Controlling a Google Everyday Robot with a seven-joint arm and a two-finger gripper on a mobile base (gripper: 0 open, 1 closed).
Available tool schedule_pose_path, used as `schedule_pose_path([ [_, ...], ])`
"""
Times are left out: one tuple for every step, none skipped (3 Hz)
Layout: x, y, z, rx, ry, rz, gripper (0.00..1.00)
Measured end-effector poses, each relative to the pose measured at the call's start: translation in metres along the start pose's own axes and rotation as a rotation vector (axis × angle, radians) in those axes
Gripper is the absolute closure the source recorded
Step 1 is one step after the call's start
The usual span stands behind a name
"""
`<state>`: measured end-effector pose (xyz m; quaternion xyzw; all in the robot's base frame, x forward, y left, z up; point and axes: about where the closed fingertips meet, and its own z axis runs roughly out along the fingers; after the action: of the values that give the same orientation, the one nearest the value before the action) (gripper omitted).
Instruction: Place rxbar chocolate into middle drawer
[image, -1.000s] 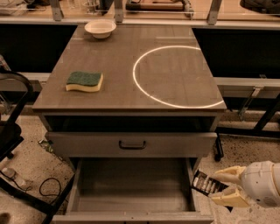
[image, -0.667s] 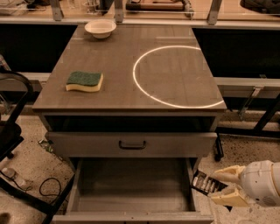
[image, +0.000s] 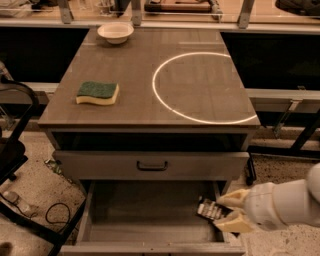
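Since a second ago the rxbar chocolate (image: 209, 209) has travelled left with the hand (image: 223, 212), which is clamped on one end of it. The bar now hangs over the right side of the open middle drawer (image: 145, 212), close to the drawer's right wall. Ease it a little further toward the bare middle of the tray floor and lower it nearly flat before you open the hand, so it neither tips against the wall nor drops. Then draw the hand back out clear of that wall; the green-and-yellow sponge (image: 98, 93) and white bowl (image: 115, 32) on the tabletop (image: 135, 107) are well apart.
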<state>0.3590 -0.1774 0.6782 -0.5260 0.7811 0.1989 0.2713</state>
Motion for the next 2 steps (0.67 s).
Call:
schedule_pose_path([
  [-0.024, 0.005, 0.075, -0.074, -0.001, -0.059, 1.0],
  [-0.045, 0.014, 0.14, -0.127, -0.027, -0.103, 1.0],
])
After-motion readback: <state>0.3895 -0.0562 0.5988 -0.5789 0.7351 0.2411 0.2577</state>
